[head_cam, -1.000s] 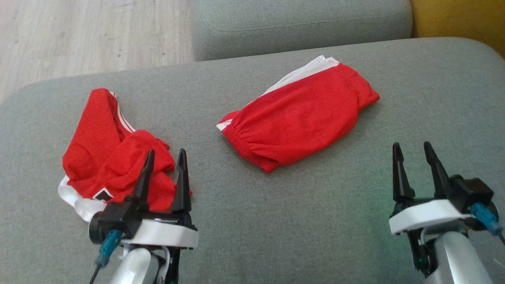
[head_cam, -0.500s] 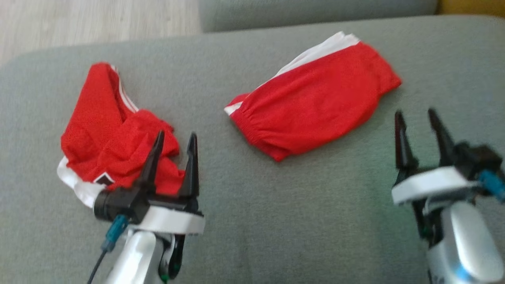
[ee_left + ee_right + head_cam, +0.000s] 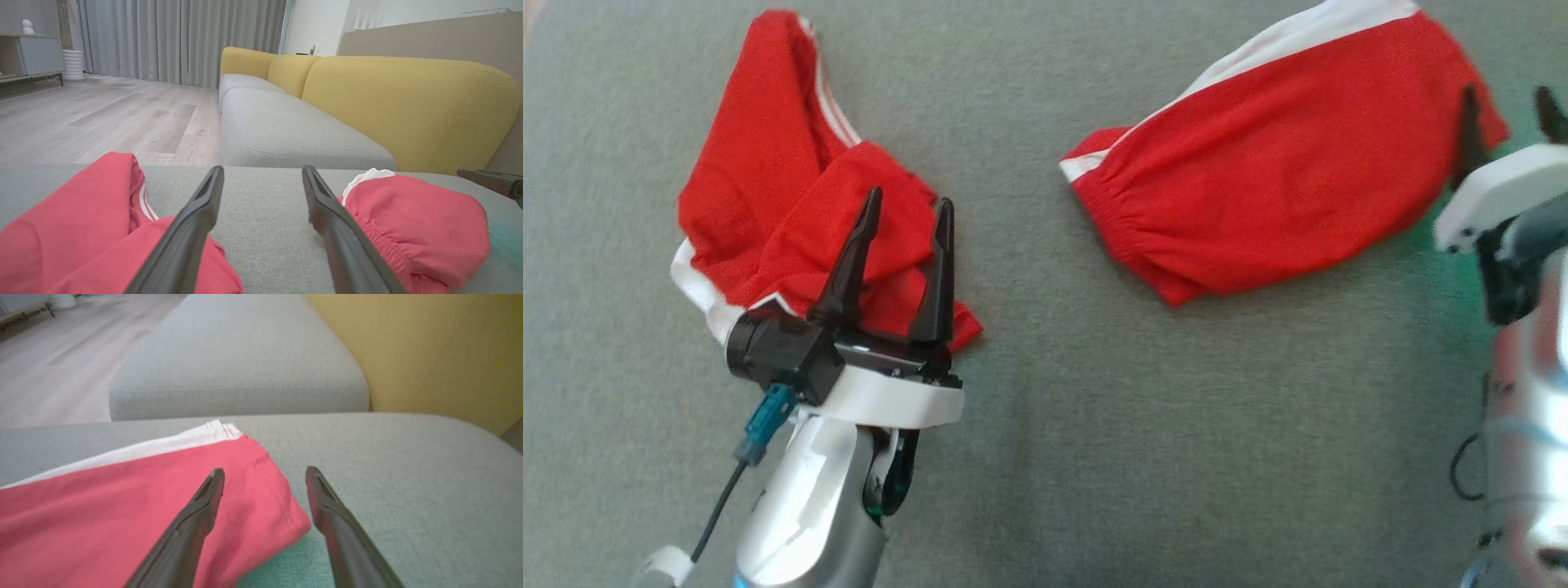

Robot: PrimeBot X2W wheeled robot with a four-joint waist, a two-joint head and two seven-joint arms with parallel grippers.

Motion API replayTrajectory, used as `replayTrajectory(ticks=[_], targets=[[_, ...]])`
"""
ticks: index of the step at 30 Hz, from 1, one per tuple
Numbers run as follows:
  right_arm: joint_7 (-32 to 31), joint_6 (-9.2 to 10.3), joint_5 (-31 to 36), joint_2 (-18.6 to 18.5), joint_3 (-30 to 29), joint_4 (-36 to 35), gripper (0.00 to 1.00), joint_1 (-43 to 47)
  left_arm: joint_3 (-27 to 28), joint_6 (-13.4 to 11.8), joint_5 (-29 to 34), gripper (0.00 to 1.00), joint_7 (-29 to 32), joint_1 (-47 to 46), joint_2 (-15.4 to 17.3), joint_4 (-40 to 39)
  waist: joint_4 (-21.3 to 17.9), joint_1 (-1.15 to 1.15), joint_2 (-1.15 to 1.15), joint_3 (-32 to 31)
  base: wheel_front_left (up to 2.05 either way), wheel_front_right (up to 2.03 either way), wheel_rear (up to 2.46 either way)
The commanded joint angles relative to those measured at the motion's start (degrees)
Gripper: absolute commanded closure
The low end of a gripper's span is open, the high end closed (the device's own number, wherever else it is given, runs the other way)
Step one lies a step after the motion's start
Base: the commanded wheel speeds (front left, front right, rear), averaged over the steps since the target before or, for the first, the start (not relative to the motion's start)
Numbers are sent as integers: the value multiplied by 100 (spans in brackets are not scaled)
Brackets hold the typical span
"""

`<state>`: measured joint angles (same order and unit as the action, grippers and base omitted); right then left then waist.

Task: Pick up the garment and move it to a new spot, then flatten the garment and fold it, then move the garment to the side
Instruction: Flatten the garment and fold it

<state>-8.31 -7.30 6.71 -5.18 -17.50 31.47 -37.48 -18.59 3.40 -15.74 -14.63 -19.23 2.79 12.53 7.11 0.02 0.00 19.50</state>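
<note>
Head view: left gripper (image 3: 911, 198) is held wide open over the crumpled shorts (image 3: 768, 188), right gripper (image 3: 1508, 94) is spread by the end of the folded shorts (image 3: 1282, 163), probably lined up for grabbing.

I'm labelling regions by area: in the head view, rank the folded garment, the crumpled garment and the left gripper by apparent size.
1. Folded garment, even with its top cropped.
2. Crumpled garment.
3. Left gripper, smallest, though it is likely nearer the camera, which enlarges it.
</note>
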Motion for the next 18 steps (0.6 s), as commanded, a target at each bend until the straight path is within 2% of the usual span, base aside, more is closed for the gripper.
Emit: replayTrajectory(ticks=[1, 9, 18], targets=[[-77, -19, 74, -58, -14, -11, 0, -258, 138, 7, 12, 0, -37, -160, 23, -196, 155, -2, 0, 158, 0, 0, 0], [-243, -19, 702, -412, -419, 1235, 0, -895, 143, 4, -132, 0, -37, -193, 11, -136, 331, -2, 0, 377, 0, 0, 0], [-271, -19, 732, -581, 19, 2253, 0, -1250, 106, -49, -185, 0, -37, -260, 10, -133, 366, -2, 0, 401, 0, 0, 0]])
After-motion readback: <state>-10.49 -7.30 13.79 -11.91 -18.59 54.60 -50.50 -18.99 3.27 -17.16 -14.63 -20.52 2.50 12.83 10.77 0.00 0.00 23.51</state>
